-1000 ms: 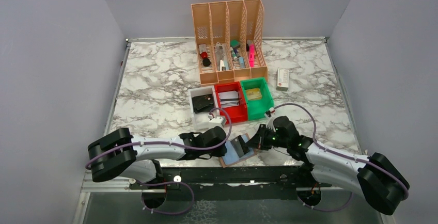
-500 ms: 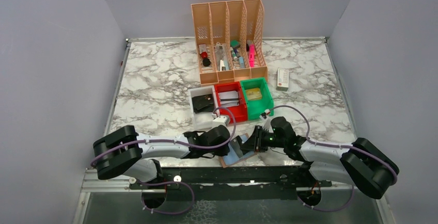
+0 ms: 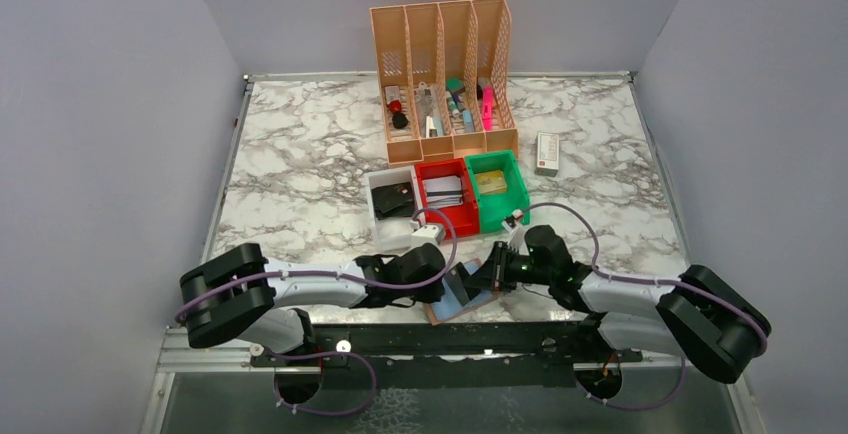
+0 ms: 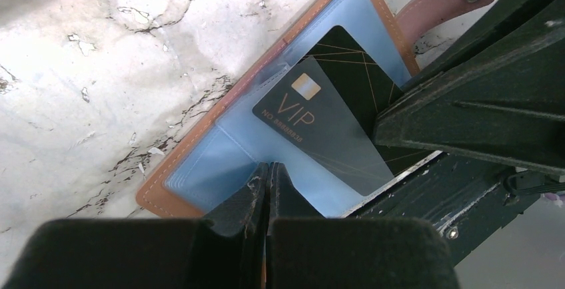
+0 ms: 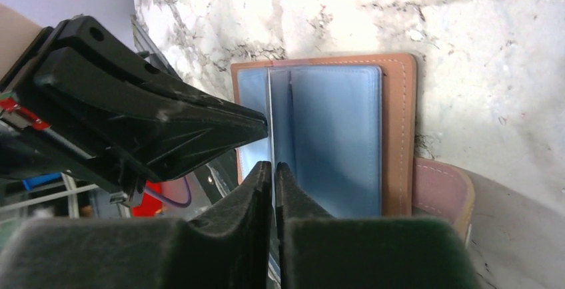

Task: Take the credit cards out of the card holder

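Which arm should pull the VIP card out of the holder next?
Right. The right jaws straddle the edge of the card, which sits partly out of its sleeve in the holder. The left jaws are shut, tips on the sleeve, better suited to pinning the holder down.

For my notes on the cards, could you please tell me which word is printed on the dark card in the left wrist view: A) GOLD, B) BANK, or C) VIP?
C: the dark card, lying over the blue sleeves of the brown holder, reads VIP beside a small gold chip.
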Robot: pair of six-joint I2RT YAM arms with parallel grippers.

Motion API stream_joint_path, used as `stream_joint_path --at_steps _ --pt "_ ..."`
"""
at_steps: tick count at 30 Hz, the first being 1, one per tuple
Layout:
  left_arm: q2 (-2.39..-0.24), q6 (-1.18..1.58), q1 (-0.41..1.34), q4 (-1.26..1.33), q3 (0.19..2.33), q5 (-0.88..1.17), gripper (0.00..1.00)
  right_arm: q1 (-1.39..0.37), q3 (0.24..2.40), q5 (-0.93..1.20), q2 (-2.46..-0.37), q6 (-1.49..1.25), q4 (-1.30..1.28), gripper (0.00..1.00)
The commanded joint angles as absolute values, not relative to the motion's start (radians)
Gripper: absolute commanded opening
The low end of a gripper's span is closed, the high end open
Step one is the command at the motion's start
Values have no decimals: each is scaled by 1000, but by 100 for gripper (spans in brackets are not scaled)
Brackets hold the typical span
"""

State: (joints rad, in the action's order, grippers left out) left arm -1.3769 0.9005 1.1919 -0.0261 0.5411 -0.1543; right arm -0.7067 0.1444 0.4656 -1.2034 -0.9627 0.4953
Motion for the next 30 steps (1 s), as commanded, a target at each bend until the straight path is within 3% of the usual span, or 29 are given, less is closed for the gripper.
stream_joint_path --at_steps 1,16,23,26,30 --pt "-1407 889 1204 -134 479 -139 0 -703 166 409 -1129 -930 412 8" --pt "-1371 897 1203 -122 440 -146 0 -701 320 40 -747 -787 -165 1" --pt "-1355 900 1204 -124 447 -150 0 -703 340 39 -637 -772 -208 1" --pt "-1331 900 1204 -163 458 -180 10 -701 340 67 -615 -755 -191 1" --pt "-1288 884 1203 -229 483 -227 12 -702 340 89 -616 -749 -182 1"
